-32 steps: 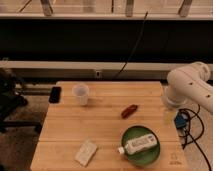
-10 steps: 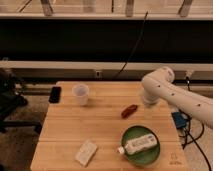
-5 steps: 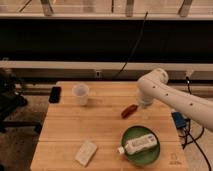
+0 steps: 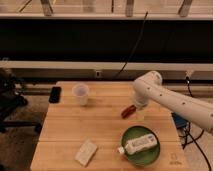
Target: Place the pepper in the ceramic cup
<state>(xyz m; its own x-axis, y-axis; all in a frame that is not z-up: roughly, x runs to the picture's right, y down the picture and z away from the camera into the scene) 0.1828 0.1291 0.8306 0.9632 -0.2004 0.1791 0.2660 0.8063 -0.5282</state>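
Observation:
The pepper [image 4: 128,111], small, dark red and elongated, lies on the wooden table [image 4: 65,130] right of centre. The white ceramic cup [image 4: 80,94] stands upright at the back left of the table, well apart from the pepper. My white arm reaches in from the right. Its gripper [image 4: 137,105] points down just above and to the right of the pepper's far end. The gripper is open and holds nothing; the pepper rests on the wood.
A green plate [image 4: 150,155] at the front right carries a white capped bottle [image 4: 138,144]. A pale flat packet [image 4: 86,152] lies at the front left. A black phone [image 4: 55,94] sits at the back left edge. Cables hang off the right side.
The arm has swung leftward and down over the last seconds, bringing the gripper from the table's right edge to just beside the pepper. The objects on the table have not moved.

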